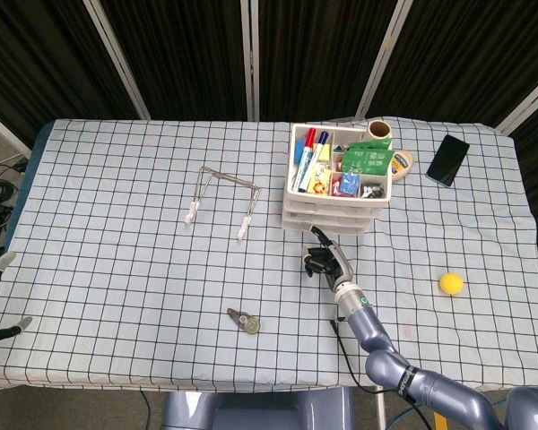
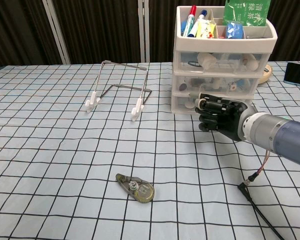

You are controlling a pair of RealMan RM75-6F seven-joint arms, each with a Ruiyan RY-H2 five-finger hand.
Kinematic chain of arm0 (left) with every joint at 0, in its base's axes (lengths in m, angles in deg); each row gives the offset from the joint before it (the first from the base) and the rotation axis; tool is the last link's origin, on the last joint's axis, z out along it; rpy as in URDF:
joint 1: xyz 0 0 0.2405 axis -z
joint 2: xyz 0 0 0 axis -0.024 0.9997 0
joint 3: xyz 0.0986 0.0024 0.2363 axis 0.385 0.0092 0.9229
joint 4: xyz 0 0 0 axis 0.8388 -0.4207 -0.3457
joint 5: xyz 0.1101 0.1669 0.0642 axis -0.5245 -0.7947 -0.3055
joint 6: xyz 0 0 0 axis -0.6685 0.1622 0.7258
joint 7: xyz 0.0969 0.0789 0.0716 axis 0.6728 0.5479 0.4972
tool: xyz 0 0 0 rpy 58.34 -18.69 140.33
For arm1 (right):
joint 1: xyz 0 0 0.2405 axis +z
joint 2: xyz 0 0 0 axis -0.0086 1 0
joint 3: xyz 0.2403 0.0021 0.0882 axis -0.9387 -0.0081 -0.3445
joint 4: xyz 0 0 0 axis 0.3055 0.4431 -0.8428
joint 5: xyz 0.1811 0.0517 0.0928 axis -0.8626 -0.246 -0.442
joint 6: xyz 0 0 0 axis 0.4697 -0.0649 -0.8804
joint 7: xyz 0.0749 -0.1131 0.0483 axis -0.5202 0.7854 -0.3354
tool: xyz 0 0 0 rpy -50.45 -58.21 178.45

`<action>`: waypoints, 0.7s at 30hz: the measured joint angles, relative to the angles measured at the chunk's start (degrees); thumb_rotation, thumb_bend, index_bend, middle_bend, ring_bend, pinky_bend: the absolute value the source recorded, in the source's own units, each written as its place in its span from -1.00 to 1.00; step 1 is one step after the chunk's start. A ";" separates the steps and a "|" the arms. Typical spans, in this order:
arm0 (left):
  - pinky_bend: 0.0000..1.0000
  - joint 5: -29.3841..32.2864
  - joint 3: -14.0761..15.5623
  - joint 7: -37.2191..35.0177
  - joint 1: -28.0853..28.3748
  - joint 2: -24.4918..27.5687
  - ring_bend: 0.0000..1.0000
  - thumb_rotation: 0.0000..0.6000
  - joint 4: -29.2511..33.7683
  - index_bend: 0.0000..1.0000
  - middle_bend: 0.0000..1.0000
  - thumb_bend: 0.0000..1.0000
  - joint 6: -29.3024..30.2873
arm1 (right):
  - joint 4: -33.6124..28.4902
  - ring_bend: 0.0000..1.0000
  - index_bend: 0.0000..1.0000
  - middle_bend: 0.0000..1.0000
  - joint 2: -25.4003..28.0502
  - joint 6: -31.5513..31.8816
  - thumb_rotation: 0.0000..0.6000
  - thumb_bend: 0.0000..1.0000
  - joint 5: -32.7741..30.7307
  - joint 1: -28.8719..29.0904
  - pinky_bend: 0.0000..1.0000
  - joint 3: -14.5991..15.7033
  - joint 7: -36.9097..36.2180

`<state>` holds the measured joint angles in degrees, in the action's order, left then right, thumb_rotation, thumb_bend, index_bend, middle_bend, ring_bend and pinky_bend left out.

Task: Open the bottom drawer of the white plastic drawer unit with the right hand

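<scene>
Chest view: right hand (image 2: 220, 116) curled, gripping nothing, at bottom drawer (image 2: 189, 105) front; risk: fingers miss the lip, or light drawer unit (image 2: 224, 65) slides w/ pull.

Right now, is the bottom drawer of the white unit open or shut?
Shut, as far as the views show: the bottom drawer front sits flush with the two above it. The right hand is at its front, fingers curled.

White drawer unit (image 2: 223, 65); black hand (image 2: 219, 116); yellow ball (image 1: 450, 283).
</scene>
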<state>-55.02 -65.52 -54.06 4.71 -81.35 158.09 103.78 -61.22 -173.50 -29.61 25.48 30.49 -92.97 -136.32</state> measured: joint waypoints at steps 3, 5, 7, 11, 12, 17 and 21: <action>-1.00 -0.02 0.01 0.03 -0.01 0.03 -1.00 1.00 0.05 -1.00 -1.00 -0.84 0.02 | -0.24 0.87 -0.57 0.80 0.17 -0.25 1.00 0.02 0.22 0.02 0.62 0.02 -0.16; -1.00 -0.02 0.00 -0.03 -0.03 0.05 -1.00 1.00 0.06 -1.00 -1.00 -0.84 0.07 | -0.35 0.87 -0.57 0.80 0.24 -0.26 1.00 0.02 0.21 0.03 0.62 0.01 -0.18; -1.00 0.02 -0.02 -0.15 -0.05 0.07 -1.00 1.00 0.04 -1.00 -1.00 -0.83 0.08 | -0.42 0.87 -0.58 0.80 0.24 0.04 1.00 0.02 0.21 -0.02 0.62 -0.03 -0.13; -1.00 0.11 -0.05 -0.22 0.01 0.06 -1.00 1.00 -0.04 -1.00 -1.00 -0.83 -0.08 | -0.98 0.87 -0.63 0.80 0.04 2.22 1.00 0.02 0.42 -0.59 0.61 0.27 0.57; -1.00 0.11 -0.04 -0.20 0.03 0.06 -1.00 1.00 -0.04 -1.00 -1.00 -0.83 -0.11 | -1.20 0.87 -0.64 0.80 -0.03 2.78 1.00 0.02 0.44 -0.82 0.61 0.45 0.78; -1.00 -0.51 0.21 0.32 -0.05 0.00 -1.00 1.00 0.22 -1.00 -1.00 -0.84 0.15 | -2.51 0.87 -0.71 0.80 -0.65 6.08 1.00 0.01 -0.37 -2.51 0.61 1.89 2.58; -1.00 -0.80 0.29 0.48 -0.22 -0.01 -1.00 1.00 0.41 -1.00 -1.00 -0.84 0.58 | -3.44 0.87 -0.75 0.80 -0.72 6.88 1.00 0.01 -0.74 -3.06 0.61 2.46 3.57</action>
<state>-55.82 -65.22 -53.58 4.49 -81.37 158.50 104.36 -64.67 -174.22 -22.73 24.75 27.42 -90.51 -132.75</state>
